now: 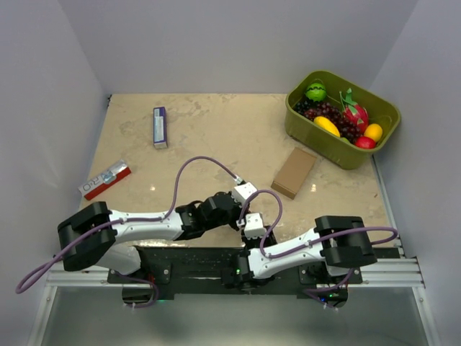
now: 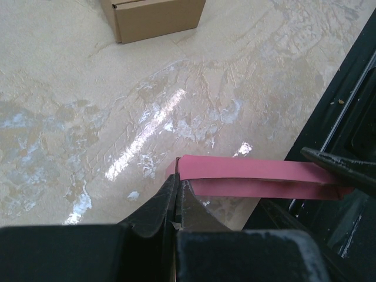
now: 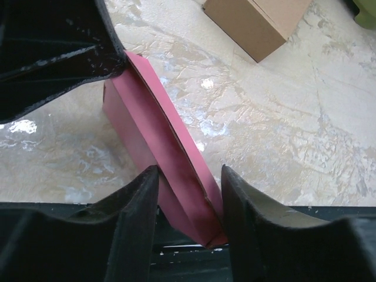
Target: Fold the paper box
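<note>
The paper box (image 2: 252, 170) is a long pink-red packet held just above the table near its front edge. It also shows in the right wrist view (image 3: 158, 129), but in the top view the arms hide it. My left gripper (image 2: 177, 176) is shut on the thin edge at one end of it. My right gripper (image 3: 188, 176) has its jaws on either side of the other end, with the card touching both fingers. One right finger (image 2: 338, 167) shows at the box's far end in the left wrist view. Both grippers meet at the table's front middle (image 1: 243, 213).
A brown cardboard box (image 1: 294, 172) lies just beyond the grippers. A green basket (image 1: 338, 155) of toy fruit stands at the back right. A blue-and-white packet (image 1: 160, 127) and a red-and-white packet (image 1: 105, 179) lie to the left. The black mounting plate (image 1: 202, 263) runs along the near edge.
</note>
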